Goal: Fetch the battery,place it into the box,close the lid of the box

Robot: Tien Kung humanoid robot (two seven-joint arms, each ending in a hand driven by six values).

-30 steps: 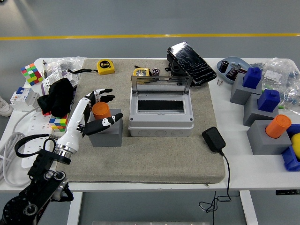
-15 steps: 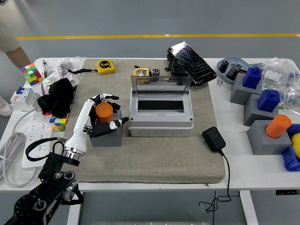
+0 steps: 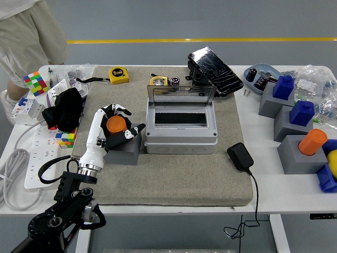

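The battery (image 3: 116, 124) is an orange cylinder standing upright in a grey block (image 3: 128, 151) on the mat, left of the box. My left hand (image 3: 119, 124) comes in from the lower left and its fingers (image 3: 119, 109) and thumb curl around the battery. The grey box (image 3: 180, 138) sits at the mat's middle, open, with its clear lid (image 3: 180, 95) standing up at the back. The inside of the box looks dark and holds nothing that I can see.
A yellow tape measure (image 3: 118, 74) and a black pack (image 3: 215, 64) lie behind the box. A black adapter (image 3: 239, 156) lies at its right. Grey blocks with blue and orange cylinders (image 3: 311, 141) stand at the far right. A person (image 3: 29, 31) stands at the top left.
My left hand has moved right and closed in around the orange battery. The person has stepped into view at the top left.
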